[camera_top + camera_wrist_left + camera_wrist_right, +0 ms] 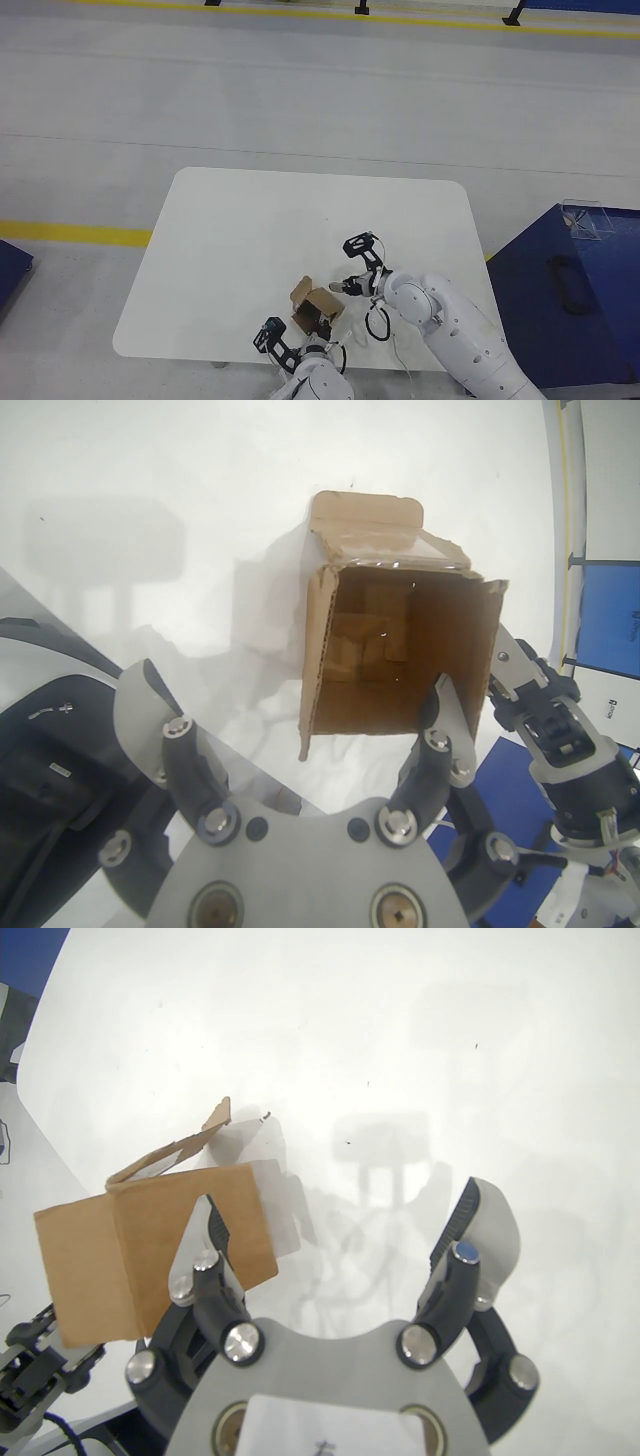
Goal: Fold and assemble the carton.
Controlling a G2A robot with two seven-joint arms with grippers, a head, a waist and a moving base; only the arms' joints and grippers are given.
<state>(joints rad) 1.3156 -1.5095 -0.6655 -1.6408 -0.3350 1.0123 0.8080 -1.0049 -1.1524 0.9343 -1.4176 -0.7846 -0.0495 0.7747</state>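
A small brown carton [314,305] lies near the front edge of the white table [300,215], its open mouth turned toward my left wrist. In the left wrist view the carton [400,640] shows a taped, torn flap at its far end. My left gripper [292,672] is open, with one finger [447,705] inside the mouth along a side wall. My right gripper [340,1193] is open too; one of its fingers [207,1228] rests against the outside of the carton [125,1248]. From above, the right gripper [346,287] is beside the box and the left gripper [322,326] is in front of it.
A blue cabinet [580,300] stands to the table's right, with a clear plastic holder [586,218] on its top. Grey floor with yellow lines [70,233] surrounds the table. The far half of the table is bare.
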